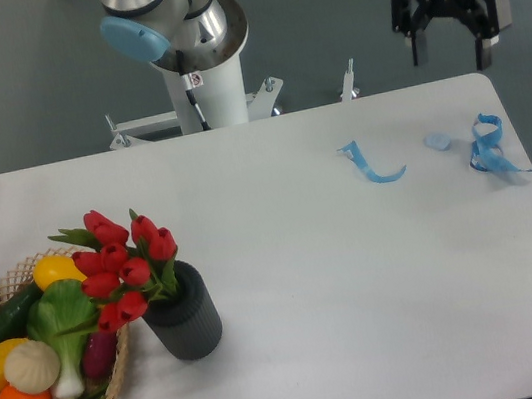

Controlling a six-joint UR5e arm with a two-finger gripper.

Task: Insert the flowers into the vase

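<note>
At the top right of the fixed camera view, above the far edge of the white table, the gripper hangs with its two fingers spread apart, grasping nothing. Near the table's left front, the flowers, red tulips with green leaves, stand with their stems inside the vase, a dark grey ribbed cylinder, and lean left over a wicker basket of toy vegetables just beside it. Well apart, on the table's right side, lie a curled blue ribbon, a small pale blue piece and a looped blue strap.
</note>
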